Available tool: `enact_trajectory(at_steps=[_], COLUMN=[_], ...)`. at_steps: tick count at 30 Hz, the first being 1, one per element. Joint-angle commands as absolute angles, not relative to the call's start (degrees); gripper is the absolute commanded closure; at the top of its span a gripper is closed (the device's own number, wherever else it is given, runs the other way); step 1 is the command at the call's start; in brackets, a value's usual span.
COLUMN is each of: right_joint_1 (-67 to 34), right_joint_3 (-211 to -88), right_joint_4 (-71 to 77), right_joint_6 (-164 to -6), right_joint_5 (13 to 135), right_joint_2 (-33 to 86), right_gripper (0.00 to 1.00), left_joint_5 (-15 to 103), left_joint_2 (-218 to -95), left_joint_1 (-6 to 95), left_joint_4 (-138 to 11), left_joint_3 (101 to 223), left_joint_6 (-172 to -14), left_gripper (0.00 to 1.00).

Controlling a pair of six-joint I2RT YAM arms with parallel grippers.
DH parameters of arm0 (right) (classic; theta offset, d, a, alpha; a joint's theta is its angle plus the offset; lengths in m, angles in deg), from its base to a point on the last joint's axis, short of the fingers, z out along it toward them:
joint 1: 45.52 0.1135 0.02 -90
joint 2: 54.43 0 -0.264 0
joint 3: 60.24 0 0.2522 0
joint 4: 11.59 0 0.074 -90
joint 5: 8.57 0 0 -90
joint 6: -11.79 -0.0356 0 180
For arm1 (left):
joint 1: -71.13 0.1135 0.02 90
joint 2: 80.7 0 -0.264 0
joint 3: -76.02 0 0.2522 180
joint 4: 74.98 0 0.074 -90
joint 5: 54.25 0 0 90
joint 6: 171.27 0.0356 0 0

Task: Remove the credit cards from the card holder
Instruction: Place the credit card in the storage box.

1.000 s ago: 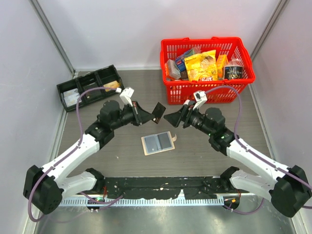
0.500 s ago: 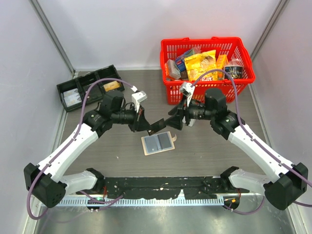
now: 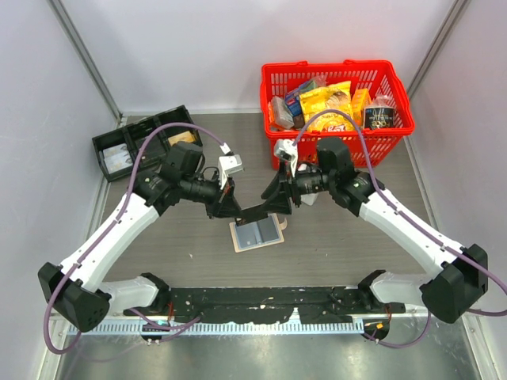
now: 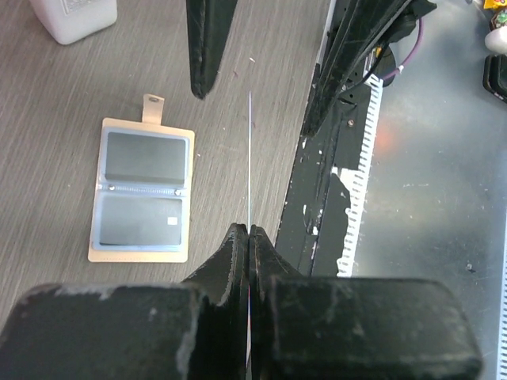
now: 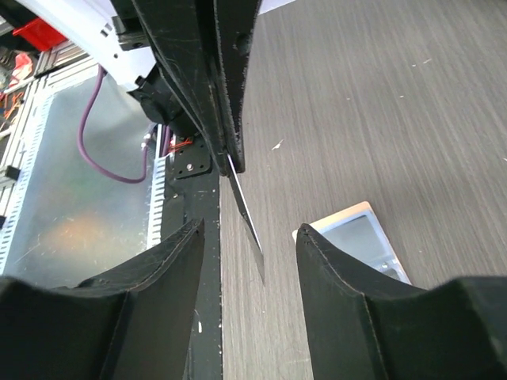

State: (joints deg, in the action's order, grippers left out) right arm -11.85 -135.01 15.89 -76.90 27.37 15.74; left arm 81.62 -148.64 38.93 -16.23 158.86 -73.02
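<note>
The card holder (image 3: 257,233) lies open and flat on the table, tan with blue-grey panels and a small corner tab; it also shows in the left wrist view (image 4: 142,190) and partly in the right wrist view (image 5: 360,236). My left gripper (image 3: 231,207) (image 4: 249,231) is shut on a dark credit card (image 3: 257,212), which shows edge-on as a thin line (image 4: 249,158). It holds the card high in the air above the table. My right gripper (image 3: 277,199) (image 5: 247,237) faces it, jaws open on either side of the card's free end (image 5: 252,229), not touching it.
A red basket (image 3: 337,66) full of packaged groceries stands at the back right. A black three-compartment tray (image 3: 140,125) sits at the back left. The black base rail (image 3: 261,301) runs along the near edge. A white object (image 4: 75,16) stands beyond the holder.
Both grippers have come together over the card holder. The right gripper's jaws have narrowed and now straddle the free end of the card that the left gripper holds.
</note>
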Motion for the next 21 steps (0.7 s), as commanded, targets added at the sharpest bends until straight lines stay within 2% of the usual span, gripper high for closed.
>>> enact_trajectory(at_steps=[1,8,9,10,11,13,15,17,21], right_joint_1=[-9.9,-8.8,-8.8,-8.8,-8.8,-8.8,-9.0,-9.3,-10.9], right_joint_3=[-138.5,-139.0,-139.1,-138.9,-138.9,-138.2,-137.0,-135.1,-127.9], right_joint_4=[18.0,20.5,20.8,20.7,20.6,19.8,17.1,12.3,-3.9], right_joint_6=[-73.7,-71.4,-71.3,-71.3,-71.4,-72.0,-74.3,-78.2,-92.7], right_joint_5=[24.6,24.5,24.7,24.8,25.6,26.8,27.9,29.4,33.4], right_joint_2=[17.3,18.7,18.9,18.8,18.8,18.2,17.4,16.5,14.6], right_gripper=[0.47,0.59,0.69,0.73,0.87,0.99,0.99,0.99,0.99], left_joint_5=[83.7,84.2,84.4,84.5,84.5,83.8,82.3,78.7,63.8], left_joint_2=[-148.9,-148.8,-148.9,-149.1,-149.0,-149.0,-148.2,-146.6,-141.4], left_joint_1=[39.0,39.0,39.0,39.1,39.0,39.1,39.1,39.1,39.1], left_joint_4=[-13.3,-13.8,-13.5,-13.4,-13.3,-13.5,-14.5,-18.6,-28.1], left_joint_3=[161.2,161.7,161.7,161.8,161.9,161.9,161.5,159.7,154.6], left_joint_6=[-70.1,-70.0,-70.0,-70.1,-70.1,-70.6,-72.6,-76.3,-87.7], left_gripper=[1.0,1.0,1.0,1.0,1.0,0.98,0.84,0.61,0.21])
